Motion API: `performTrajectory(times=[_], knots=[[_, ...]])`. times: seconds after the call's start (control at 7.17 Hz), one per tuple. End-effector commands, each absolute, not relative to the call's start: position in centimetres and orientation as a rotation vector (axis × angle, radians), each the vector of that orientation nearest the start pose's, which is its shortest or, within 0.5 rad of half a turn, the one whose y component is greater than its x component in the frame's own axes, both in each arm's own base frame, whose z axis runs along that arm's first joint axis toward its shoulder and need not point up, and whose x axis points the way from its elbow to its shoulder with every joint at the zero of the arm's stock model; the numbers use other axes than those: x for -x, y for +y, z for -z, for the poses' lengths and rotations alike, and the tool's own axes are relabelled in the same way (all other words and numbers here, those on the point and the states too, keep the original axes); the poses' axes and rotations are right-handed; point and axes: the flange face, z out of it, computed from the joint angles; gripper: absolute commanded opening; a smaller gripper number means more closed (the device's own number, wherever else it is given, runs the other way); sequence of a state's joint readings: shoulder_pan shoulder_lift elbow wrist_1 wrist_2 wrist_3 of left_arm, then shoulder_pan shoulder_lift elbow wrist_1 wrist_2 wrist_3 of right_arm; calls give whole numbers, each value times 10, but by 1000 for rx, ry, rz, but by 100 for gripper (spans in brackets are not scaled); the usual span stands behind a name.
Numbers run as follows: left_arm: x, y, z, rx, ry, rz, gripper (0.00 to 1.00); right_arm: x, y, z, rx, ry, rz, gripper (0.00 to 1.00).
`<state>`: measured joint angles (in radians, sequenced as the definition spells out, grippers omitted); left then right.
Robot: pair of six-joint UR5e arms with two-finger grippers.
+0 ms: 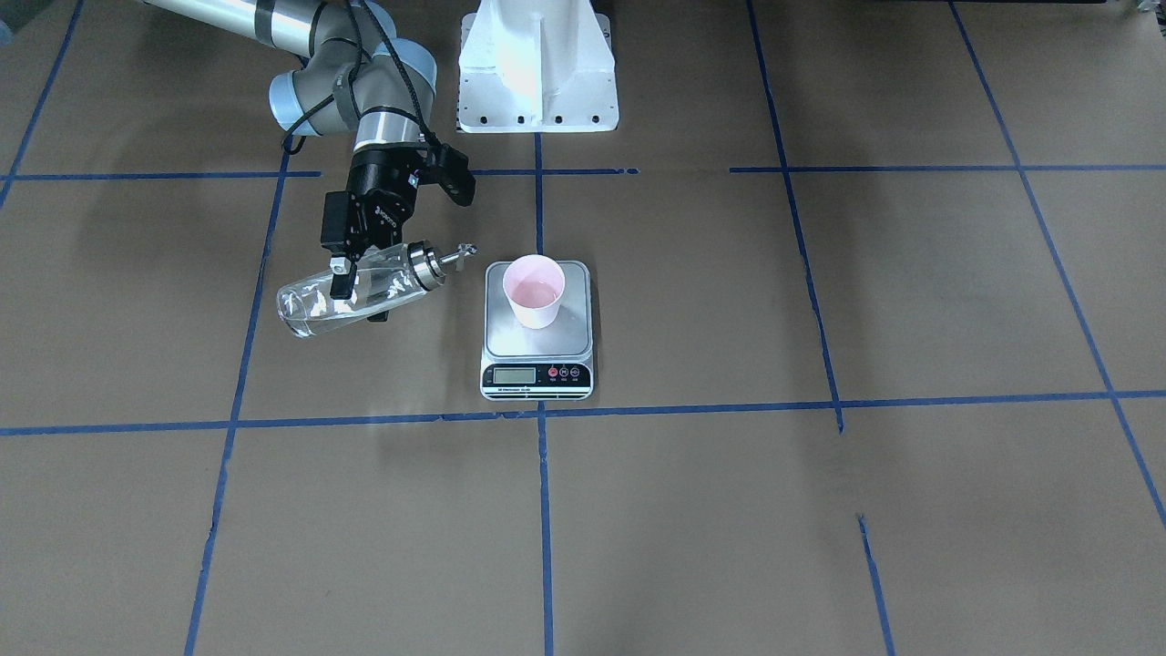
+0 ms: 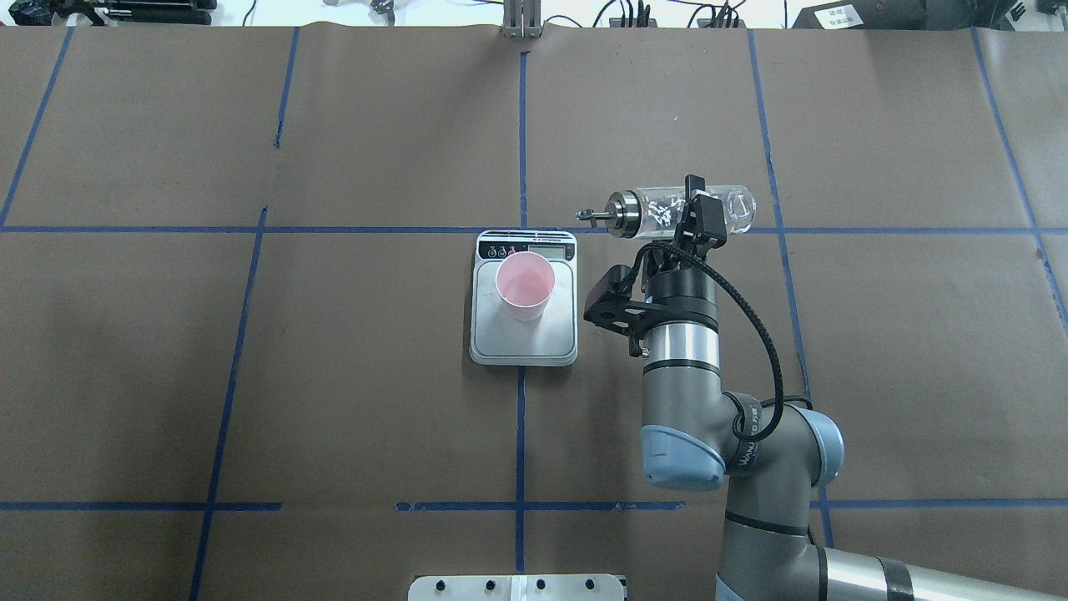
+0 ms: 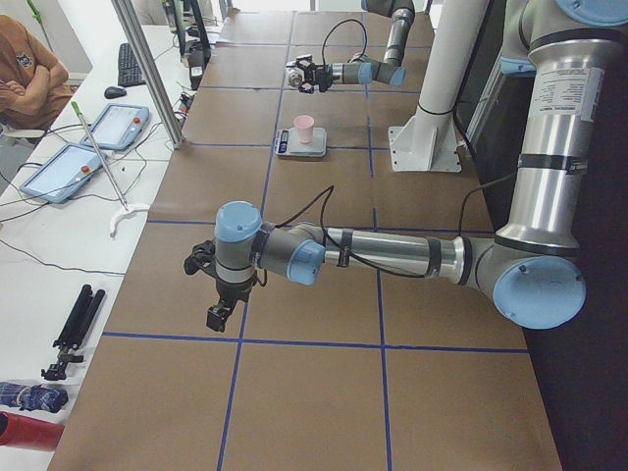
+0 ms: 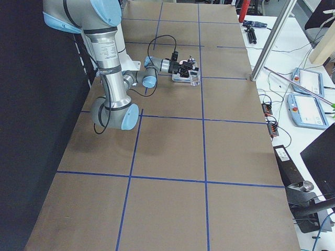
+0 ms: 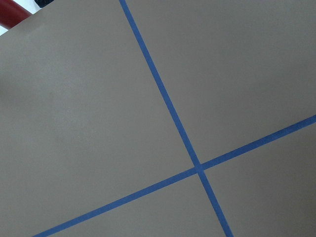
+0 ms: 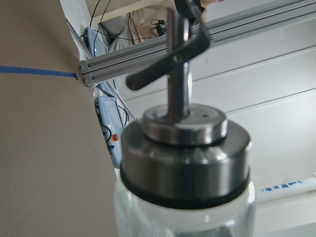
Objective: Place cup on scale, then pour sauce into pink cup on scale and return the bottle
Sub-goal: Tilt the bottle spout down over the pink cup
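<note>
in the front-facing view the pink cup (image 1: 535,290) is seen upright at mid-frame on the scale (image 1: 537,346), a shallow film of liquid (image 1: 533,294) apparently inside. the clear bottle (image 1: 396,276), its contents hardly discernible, is clamped by the right gripper (image 1: 360,296) just left of the scale, tipped nearly flat. whether the left gripper (image 3: 218,316) is parted cannot be told.

We note: cup (image 1: 534,290) pale pink; scale (image 1: 537,342) silver, black front strip, red button; bottle (image 1: 393,284) clear glass, silver collar, at cup's 9 o'clock in front-facing view; table (image 1: 820,510) brown, blue tape (image 1: 544,510) grid.
</note>
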<state>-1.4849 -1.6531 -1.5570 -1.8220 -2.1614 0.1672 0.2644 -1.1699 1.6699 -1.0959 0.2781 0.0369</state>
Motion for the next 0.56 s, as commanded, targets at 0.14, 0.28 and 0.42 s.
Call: performTrajectory(times=[0.14,0.28,0.42], knots=[[31,-552,-606,-335,575,-339,100,525,-368,-295,-1366,496,449,0],[31,-552,-606,-335,573,-339,100,530,-367,-294,-1371,512,445,0],[31,-552,-606,-335,573,-339,100,535,-367,-301,-1372,547,446,0]])
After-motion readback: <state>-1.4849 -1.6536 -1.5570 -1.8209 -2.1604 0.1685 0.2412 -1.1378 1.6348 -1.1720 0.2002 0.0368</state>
